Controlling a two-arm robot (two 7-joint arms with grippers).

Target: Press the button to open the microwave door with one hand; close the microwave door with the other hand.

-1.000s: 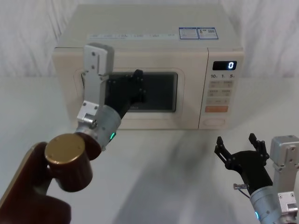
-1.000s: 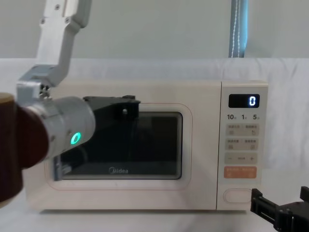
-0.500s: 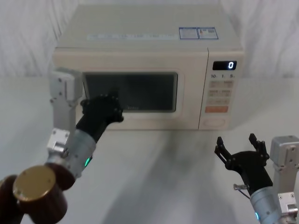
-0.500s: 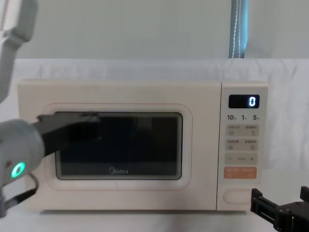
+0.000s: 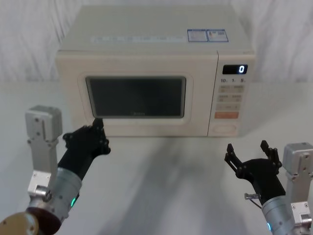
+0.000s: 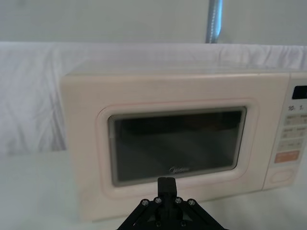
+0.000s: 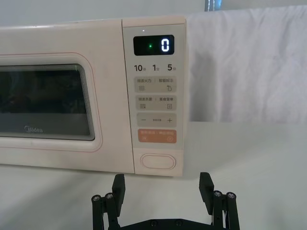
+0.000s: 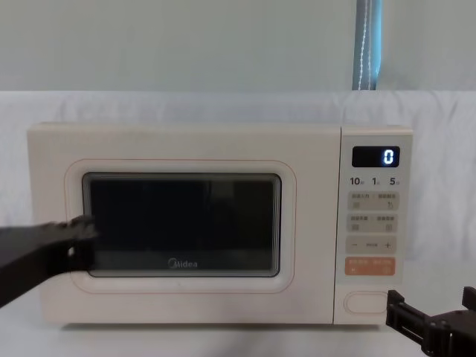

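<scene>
Hovering near door [image 5: 136, 98] w/ left tool [image 5: 98, 123] narrow, right tool [image 5: 250, 152] wide, low.

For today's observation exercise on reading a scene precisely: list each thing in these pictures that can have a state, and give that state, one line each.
microwave door: shut, flush with the front.
display: lit, reads 0.
button: untouched.
left pincer: fingers together, just before the door's lower left corner.
right pincer: open, low before the button, apart from it.
</scene>
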